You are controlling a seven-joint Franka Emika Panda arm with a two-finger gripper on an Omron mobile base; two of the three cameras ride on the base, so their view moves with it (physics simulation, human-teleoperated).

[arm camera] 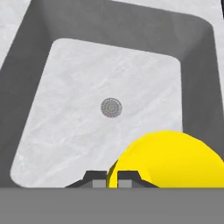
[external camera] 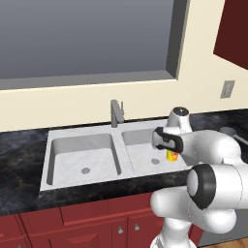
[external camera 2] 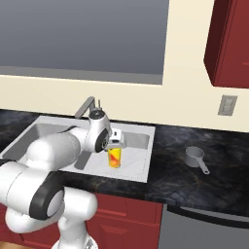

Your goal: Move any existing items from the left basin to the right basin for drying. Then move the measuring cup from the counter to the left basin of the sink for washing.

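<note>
Jaws pinched tight on rim of yellow cup point(external camera 2: 115, 157), gripper point(external camera 2: 115, 146) hanging over right basin point(external camera: 140, 154). Lower straight, set cup upright clear of drain point(arm camera: 111, 107), then release. Measuring cup point(external camera 2: 195, 157) waiting on counter point(external camera 2: 194, 182).

Even, bright rendered light; no glare; faint soft shadows; sharp focus; no edge distortion.

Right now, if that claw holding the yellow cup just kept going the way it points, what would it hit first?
Probably the floor of the right basin. The claw, shut on the yellow cup, points down into it, with nothing between but the drain below; depth is hard to judge.
</note>
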